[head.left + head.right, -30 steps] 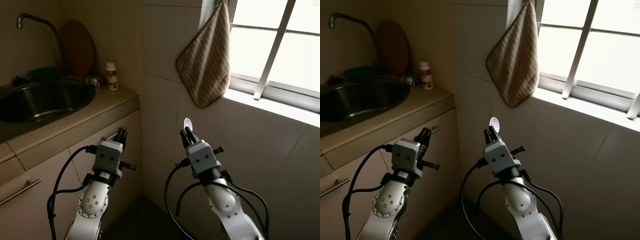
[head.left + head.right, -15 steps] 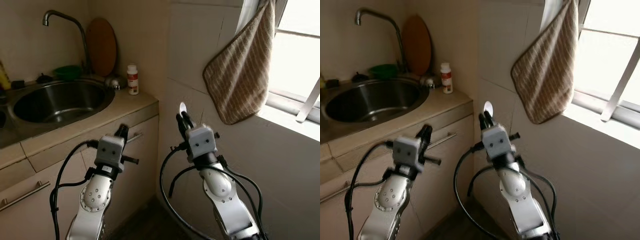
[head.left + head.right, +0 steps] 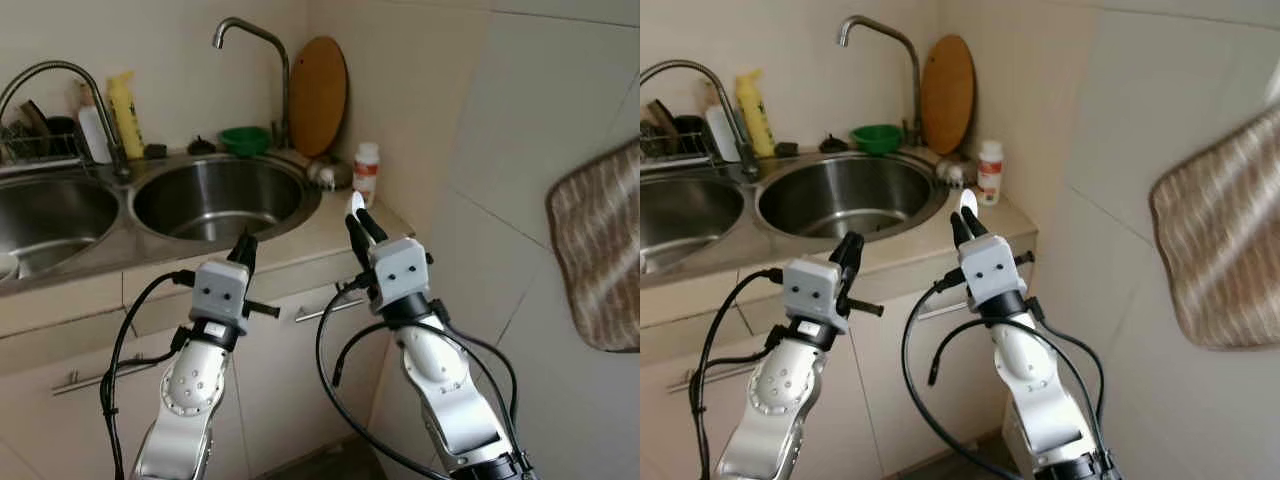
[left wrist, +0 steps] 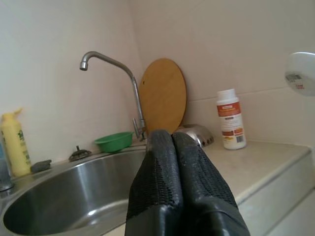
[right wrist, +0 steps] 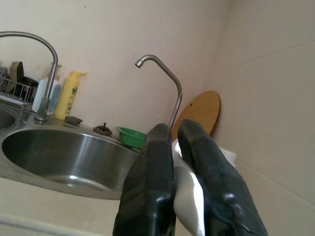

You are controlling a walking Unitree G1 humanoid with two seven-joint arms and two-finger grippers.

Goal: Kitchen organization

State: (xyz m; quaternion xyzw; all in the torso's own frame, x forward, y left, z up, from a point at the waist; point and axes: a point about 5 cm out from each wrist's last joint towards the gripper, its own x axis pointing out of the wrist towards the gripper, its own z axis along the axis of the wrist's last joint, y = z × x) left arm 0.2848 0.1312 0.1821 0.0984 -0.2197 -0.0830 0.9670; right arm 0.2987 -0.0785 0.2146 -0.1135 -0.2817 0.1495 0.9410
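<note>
Right gripper (image 3: 358,222): raised in front of the counter's end by the wall corner, its two black fingers (image 5: 157,162) clamped on a small white object (image 5: 186,194).
White object: pinched between the right gripper's fingers, its rounded tip sticking out above them; what it is cannot be told.
Left gripper (image 3: 246,247): held up in front of the round sink (image 3: 218,192), fingers (image 4: 172,167) pressed together with nothing between them.
Round sink: steel bowl set in the beige counter (image 3: 340,222), with a second steel basin (image 3: 45,210) just beside it, farther from the wall corner.
Tap (image 3: 252,45): tall curved spout standing behind the round sink.
Cutting board (image 3: 318,95): round, wooden, leaning upright on the wall behind the sink, next to the tap.
Green bowl (image 3: 244,140): on the sink's back rim, near the base of the tap.
White bottle (image 3: 366,173): orange label, upright on the counter between the sink and the corner wall.
Yellow bottle (image 3: 125,115): upright behind the sink, where the two basins meet.
Dish rack (image 3: 35,135): wire, behind the second basin.
Cabinet handle (image 3: 325,308): metal bar on the door below the counter, just behind the right gripper's arm.
Striped cloth (image 3: 598,260): brown and cream, hanging against the tiled wall well apart from the sink.
</note>
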